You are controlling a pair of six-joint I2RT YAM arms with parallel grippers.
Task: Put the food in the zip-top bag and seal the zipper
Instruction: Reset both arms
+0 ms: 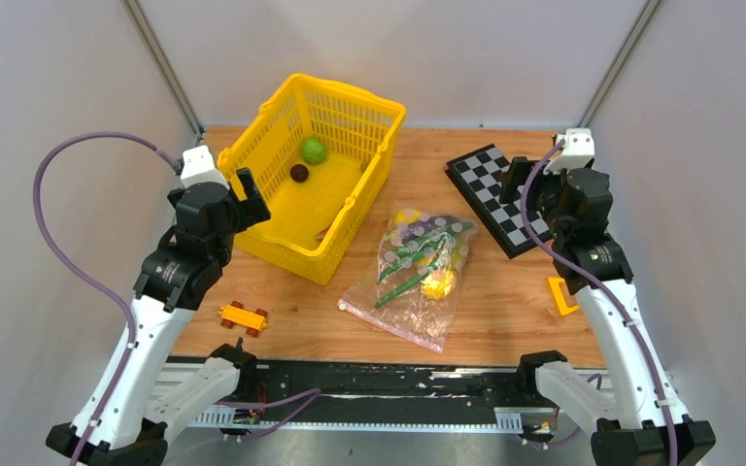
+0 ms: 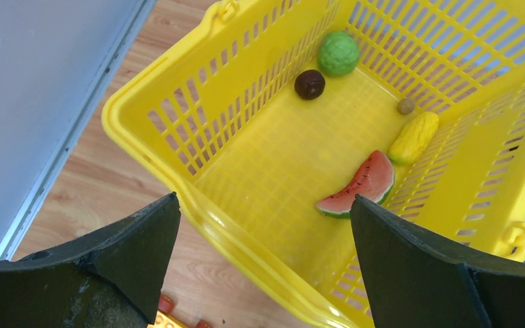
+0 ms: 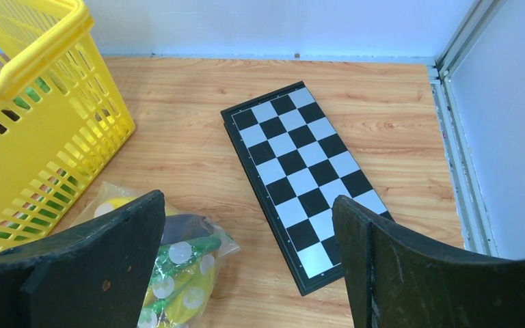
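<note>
The zip-top bag (image 1: 414,275) lies on the table right of the basket, holding yellow fruits, green pods and a purple piece; its pink zipper (image 1: 389,321) runs along the near edge. The bag also shows in the right wrist view (image 3: 181,273). In the basket lie a watermelon slice (image 2: 359,186), a yellow fruit (image 2: 413,137), a green ball (image 2: 338,53), a dark ball (image 2: 310,84) and a small tan ball (image 2: 405,106). My left gripper (image 1: 251,197) is open and empty above the basket's near-left corner. My right gripper (image 1: 518,183) is open and empty above the chequerboard, right of the bag.
The yellow lattice basket (image 1: 251,133) stands at the back left. A chequerboard (image 1: 493,190) lies at the back right. An orange toy car (image 1: 243,316) sits near the front left edge. A small orange piece (image 1: 561,296) lies at the right.
</note>
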